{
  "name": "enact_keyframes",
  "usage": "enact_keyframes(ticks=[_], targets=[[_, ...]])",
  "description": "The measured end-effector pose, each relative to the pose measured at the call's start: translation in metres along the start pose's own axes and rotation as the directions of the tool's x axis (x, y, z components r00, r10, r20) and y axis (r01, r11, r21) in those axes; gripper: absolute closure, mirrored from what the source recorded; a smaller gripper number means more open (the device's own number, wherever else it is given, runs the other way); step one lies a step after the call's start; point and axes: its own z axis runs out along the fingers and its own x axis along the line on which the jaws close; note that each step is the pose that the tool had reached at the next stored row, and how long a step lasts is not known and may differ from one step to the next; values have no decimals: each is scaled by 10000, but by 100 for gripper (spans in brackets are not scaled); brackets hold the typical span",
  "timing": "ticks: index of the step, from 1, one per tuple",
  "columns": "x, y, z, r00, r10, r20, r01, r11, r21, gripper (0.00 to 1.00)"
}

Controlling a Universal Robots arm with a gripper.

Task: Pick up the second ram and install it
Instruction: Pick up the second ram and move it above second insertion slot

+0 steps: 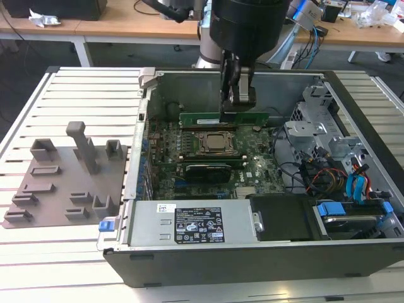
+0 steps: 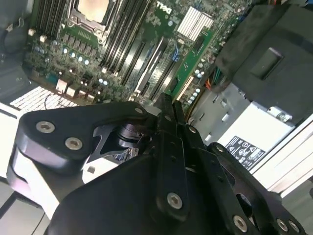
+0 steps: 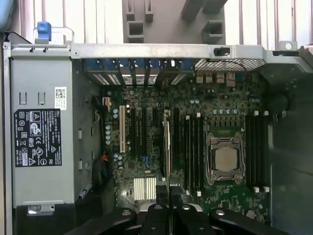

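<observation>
Exterior view: black hand (image 1: 237, 107) clamped on slim green second ram (image 1: 201, 118) beside square metal CPU socket (image 1: 216, 142)

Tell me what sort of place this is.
Probably a robotics lab or workshop: an open computer case sits on a slatted metal table beside a grey fixture plate, with cluttered desks behind.

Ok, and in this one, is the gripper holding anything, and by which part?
Yes: the second ram. The gripper has its jaws shut on the stick's upper long edge, near mid-length, over the motherboard.
</observation>
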Motion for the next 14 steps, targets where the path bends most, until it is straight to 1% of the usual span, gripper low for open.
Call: enact_keyframes(ticks=[1, 3, 6, 7, 9, 11, 14], targets=[[-1, -54, 3, 10000, 12, 1, -12, 10000, 1, 87], [-3, -110, 5, 10000, 25, 1, -25, 10000, 1, 87], [-6, -228, 11, 10000, 50, 1, -50, 10000, -1, 87], [-7, -249, 14, 10000, 60, 2, -60, 10000, -1, 87], [-11, -318, 40, 9998, 176, 6, -176, 9998, 4, 87], [-18, -342, 75, 9994, 337, 20, -337, 9994, 12, 87], [-92, -343, 126, 9990, 441, 25, -441, 9990, 18, 87]])
